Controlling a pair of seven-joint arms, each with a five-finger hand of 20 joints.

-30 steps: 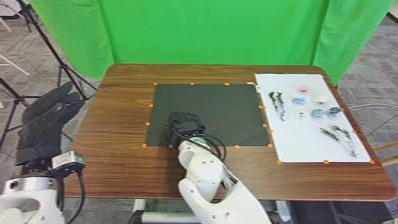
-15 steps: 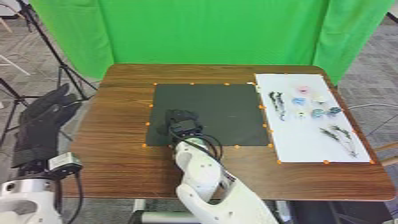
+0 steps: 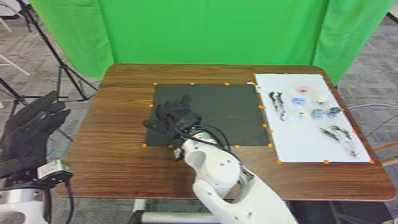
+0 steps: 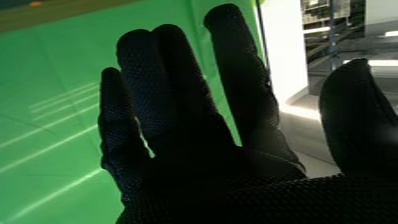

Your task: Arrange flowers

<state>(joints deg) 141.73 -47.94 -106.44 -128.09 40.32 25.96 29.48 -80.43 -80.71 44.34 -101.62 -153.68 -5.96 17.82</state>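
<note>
Above the black mat (image 3: 233,112), we hold our right hand (image 3: 181,119) spread wide, with our left hand (image 3: 28,137) slightly open beside the worktop (image 3: 120,165) and flowers (image 3: 298,101) on the white sheet (image 3: 300,145).

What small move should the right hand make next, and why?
I'd probably ease the open right hand rightward toward the dark-leaved stems on the white sheet. It holds nothing, its fingers look extended over the dark mat, and those stems lie nearest it, along the sheet's mat-side edge.
</note>
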